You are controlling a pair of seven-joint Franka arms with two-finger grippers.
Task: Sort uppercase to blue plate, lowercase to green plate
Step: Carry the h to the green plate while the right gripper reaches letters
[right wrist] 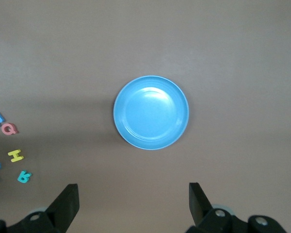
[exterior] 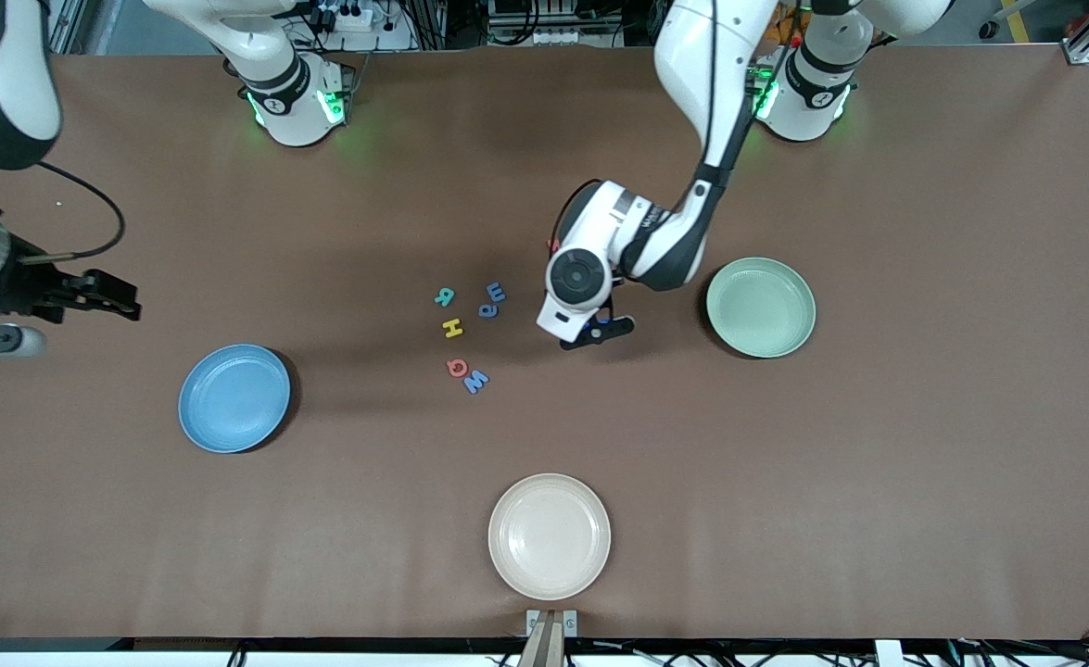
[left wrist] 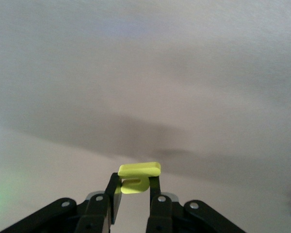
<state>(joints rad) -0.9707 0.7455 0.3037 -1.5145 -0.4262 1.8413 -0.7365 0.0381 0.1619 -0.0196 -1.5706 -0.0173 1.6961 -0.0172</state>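
Left gripper point(left wrist: 135, 191) is clenched on the yellow h point(left wrist: 137, 176), holding it up off the brown surface point(exterior: 785, 482), over the bare stretch between the letter cluster and the green plate point(exterior: 760, 307). Green plate sits toward the left arm's end of the surface, nothing in it. Right gripper point(right wrist: 134, 206) hangs high with its fingers spread wide and nothing between them; the arm waits above the right arm's end of the surface, with the blue plate point(right wrist: 151, 112) under its camera. Blue plate holds nothing. Loose letters lie mid-surface: teal R point(exterior: 446, 296) and blue E-like letter point(exterior: 497, 293) closest to the edge where the bases stand, blue e point(exterior: 488, 310) touching or just beside the E-like letter, yellow H point(exterior: 452, 327) nearer the camera, then red Q point(exterior: 456, 368) and blue W point(exterior: 475, 381) just beside each other. Cream-white plate point(exterior: 550, 535) sits near the camera-side edge, middle.
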